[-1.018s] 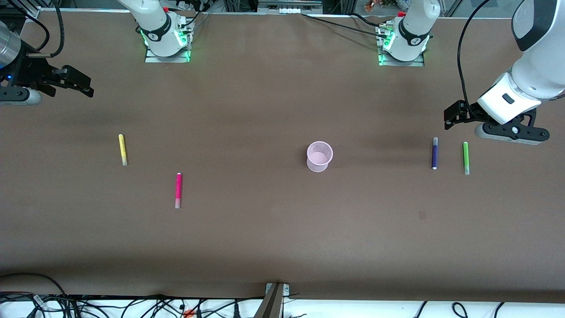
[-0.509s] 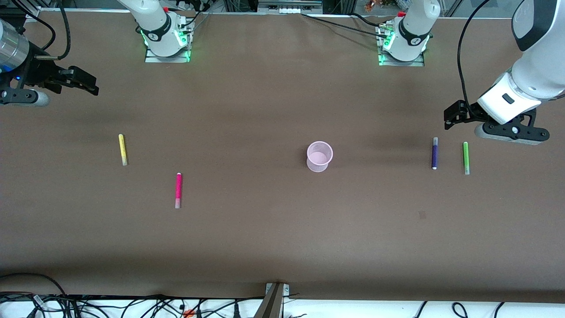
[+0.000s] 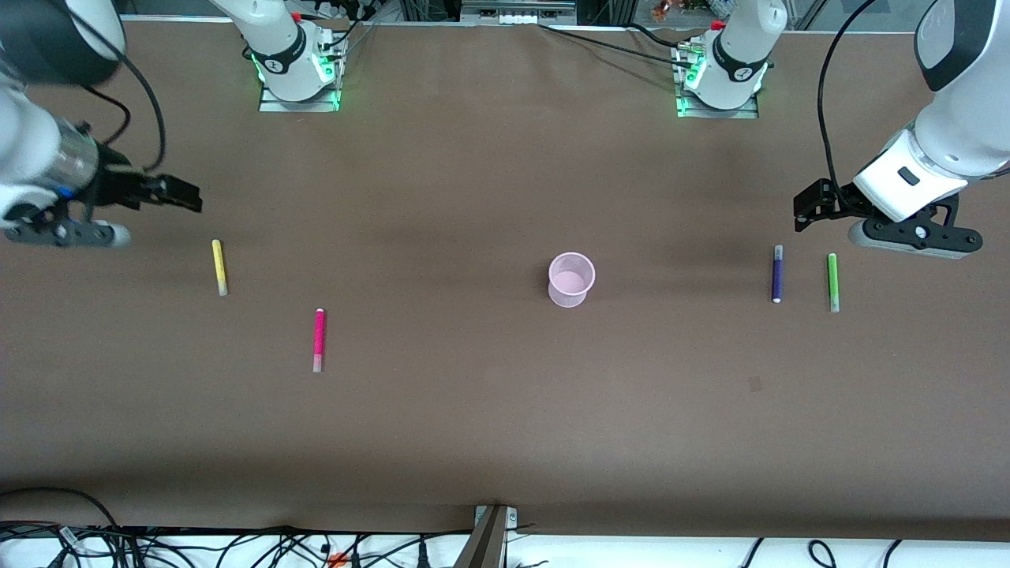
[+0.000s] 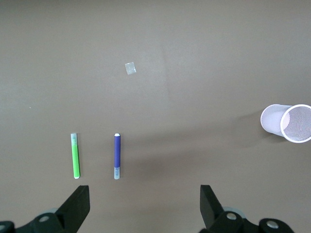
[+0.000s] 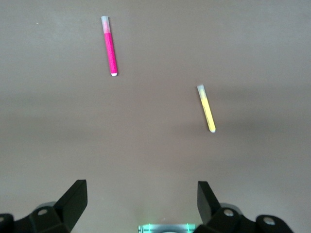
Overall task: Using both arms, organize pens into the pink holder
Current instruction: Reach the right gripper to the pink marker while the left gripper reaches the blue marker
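The brown table (image 3: pixel 473 426) carries four pens and one cup. The pink holder (image 3: pixel 571 278) stands upright near the middle of the table, slightly toward the left arm's end, with nothing visible inside it.

Toward the left arm's end, the dark purple pen (image 3: pixel 777 274) and the green pen (image 3: pixel 832 282) lie flat and parallel, just beside each other but apart, the green one closer to the table's end edge. The left gripper (image 3: pixel 803 207) hangs over the bare surface near these two pens, on the side toward the arm bases; its fingers (image 4: pixel 77 204) are spread wide and hold nothing. The left arm waits.

Toward the right arm's end, the yellow pen (image 3: pixel 218 267) lies flat, and the magenta pen (image 3: pixel 319 340) lies flat nearer the front camera and closer to the table's middle; the two are well apart. The right gripper (image 3: pixel 185 197) is over the surface close to the yellow pen, on the side toward the bases; its fingers (image 5: pixel 74 199) are also spread wide and empty.

A small pale patch (image 3: pixel 754 384) marks the table surface nearer the front edge than the purple pen.
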Robot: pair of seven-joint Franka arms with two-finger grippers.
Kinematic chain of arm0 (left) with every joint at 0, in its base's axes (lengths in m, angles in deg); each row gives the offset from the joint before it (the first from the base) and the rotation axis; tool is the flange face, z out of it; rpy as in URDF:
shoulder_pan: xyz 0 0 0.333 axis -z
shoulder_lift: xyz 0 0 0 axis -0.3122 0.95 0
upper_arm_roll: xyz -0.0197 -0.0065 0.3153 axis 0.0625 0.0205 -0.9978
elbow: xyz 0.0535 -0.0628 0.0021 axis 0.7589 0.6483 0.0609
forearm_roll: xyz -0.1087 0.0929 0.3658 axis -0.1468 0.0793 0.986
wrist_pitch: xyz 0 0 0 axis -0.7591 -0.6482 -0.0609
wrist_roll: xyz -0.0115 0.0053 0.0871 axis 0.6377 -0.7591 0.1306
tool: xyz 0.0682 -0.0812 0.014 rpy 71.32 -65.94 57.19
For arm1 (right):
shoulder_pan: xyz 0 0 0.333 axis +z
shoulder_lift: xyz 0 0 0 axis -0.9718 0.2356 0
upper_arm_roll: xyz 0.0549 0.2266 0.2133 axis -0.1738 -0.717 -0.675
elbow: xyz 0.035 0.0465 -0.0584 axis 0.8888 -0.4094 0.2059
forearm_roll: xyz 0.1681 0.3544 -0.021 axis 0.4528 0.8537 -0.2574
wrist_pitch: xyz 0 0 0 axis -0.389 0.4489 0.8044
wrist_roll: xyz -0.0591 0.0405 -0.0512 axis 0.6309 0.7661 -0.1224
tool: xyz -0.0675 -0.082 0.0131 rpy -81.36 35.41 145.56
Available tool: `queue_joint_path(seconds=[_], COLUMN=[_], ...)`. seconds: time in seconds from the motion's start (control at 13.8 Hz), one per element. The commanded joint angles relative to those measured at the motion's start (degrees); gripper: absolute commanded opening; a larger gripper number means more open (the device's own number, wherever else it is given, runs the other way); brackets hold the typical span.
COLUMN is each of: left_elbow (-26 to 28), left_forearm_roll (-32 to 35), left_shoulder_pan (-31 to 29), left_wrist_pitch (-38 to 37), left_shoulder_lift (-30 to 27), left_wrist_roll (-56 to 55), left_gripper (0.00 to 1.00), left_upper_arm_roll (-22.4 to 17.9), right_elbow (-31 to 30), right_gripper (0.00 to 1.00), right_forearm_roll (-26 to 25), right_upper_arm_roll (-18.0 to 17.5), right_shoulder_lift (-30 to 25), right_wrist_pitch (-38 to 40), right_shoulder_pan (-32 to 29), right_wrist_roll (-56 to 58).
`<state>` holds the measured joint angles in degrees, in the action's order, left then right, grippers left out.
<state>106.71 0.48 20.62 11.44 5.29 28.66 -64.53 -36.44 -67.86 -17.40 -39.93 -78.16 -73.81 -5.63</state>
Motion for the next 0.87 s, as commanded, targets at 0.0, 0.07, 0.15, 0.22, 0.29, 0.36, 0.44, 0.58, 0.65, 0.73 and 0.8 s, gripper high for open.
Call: queue_joint_path(seconds=[0.0,0.07,0.15,0.22,0.29,0.36,0.44,0.58,0.65,0.73,0.8], left_elbow=[-1.8,-1.8,-1.7,-1.7,-1.7,-1.6,-1.6,-1.4,-1.2,-0.3,1.5], left_forearm_roll=[0.7,0.7,0.6,0.6,0.9,1.1,1.2,1.4,1.4,1.5,2.6], left_shoulder_pan=[0.5,0.5,0.5,0.5,0.4,0.0,-0.2,-0.5,-0.5,-0.8,-1.3], left_wrist_pitch=[-1.3,-1.3,-1.3,-1.4,-1.7,-2.5,-3.0,-2.4,-1.2,1.8,5.6], left_shoulder_lift=[0.9,0.9,0.9,2.2,3.7,4.5,6.1,10.6,12.9,14.1,14.8], left_wrist_roll=[-1.0,-1.0,-1.0,-1.0,-0.7,-0.2,-0.2,-0.4,-0.3,0.1,0.2], left_gripper=[1.0,1.0,1.0,1.0,1.0,1.0,1.0,1.0,1.0,1.0,1.0], left_upper_arm_roll=[0.1,0.0,0.0,0.0,0.0,0.0,-0.1,-0.3,-0.6,-0.6,-0.7], right_elbow=[-2.2,-5.7,-8.6,-10.3,-11.5,-11.7,-11.7,-11.7,-11.7,-11.7,-11.7], right_gripper=[1.0,1.0,1.0,0.99,0.99,0.99,0.99,0.99,0.99,0.98,0.97], right_forearm_roll=[-0.4,-0.2,0.1,0.2,0.2,0.5,1.0,4.0,4.4,4.4,4.4], right_upper_arm_roll=[-0.6,-0.6,-0.6,-0.6,-0.6,-0.6,-0.7,-0.7,-0.7,-0.7,-0.7], right_shoulder_lift=[1.1,1.0,0.9,1.3,3.2,5.8,8.7,14.0,15.9,17.9,20.1], right_wrist_pitch=[-4.1,-8.8,-12.4,-15.3,-18.3,-20.7,-23.4,-30.5,-34.2,-37.1,-40.5], right_shoulder_pan=[0.5,0.5,0.5,0.5,0.5,0.5,0.9,2.4,3.9,4.6,5.2], right_wrist_roll=[-0.2,-0.4,-0.5,-0.7,-1.1,-1.0,-1.1,-2.3,-3.1,-3.6,-4.6])
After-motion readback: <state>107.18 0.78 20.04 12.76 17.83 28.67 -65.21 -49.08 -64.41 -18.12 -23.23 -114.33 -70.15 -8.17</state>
